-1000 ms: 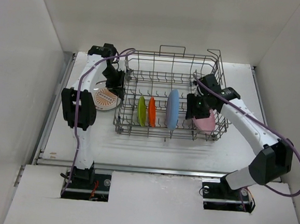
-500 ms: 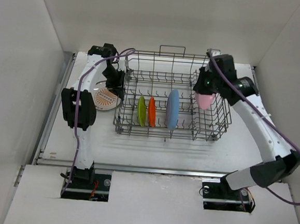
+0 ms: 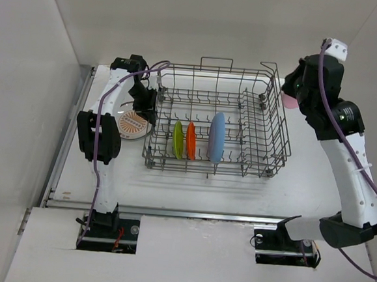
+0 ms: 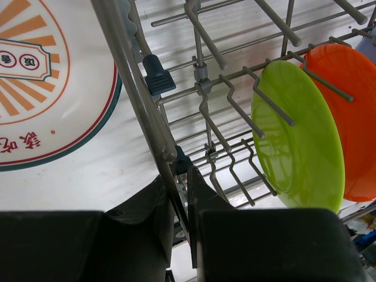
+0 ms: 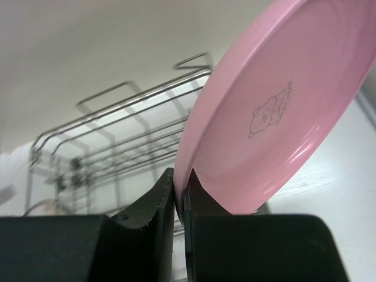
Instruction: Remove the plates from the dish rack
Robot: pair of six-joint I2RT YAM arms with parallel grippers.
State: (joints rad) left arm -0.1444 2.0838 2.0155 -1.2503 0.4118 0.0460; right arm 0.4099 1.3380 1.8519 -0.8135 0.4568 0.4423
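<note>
White-and-black left arm [image 3: 104, 134] is bent at the elbow; black two-finger left gripper [image 4: 181, 176] is pinched on the grey wire dish rack [image 4: 135, 88] rim. Right arm [image 3: 351, 163] is raised high; right gripper [image 5: 179, 183] is clamped on the round pink plate [image 5: 264, 117] edge.

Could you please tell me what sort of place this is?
Likely a robotics test cell: bare white walls enclose a white table carrying a grey wire dish rack and two robot arms.
</note>
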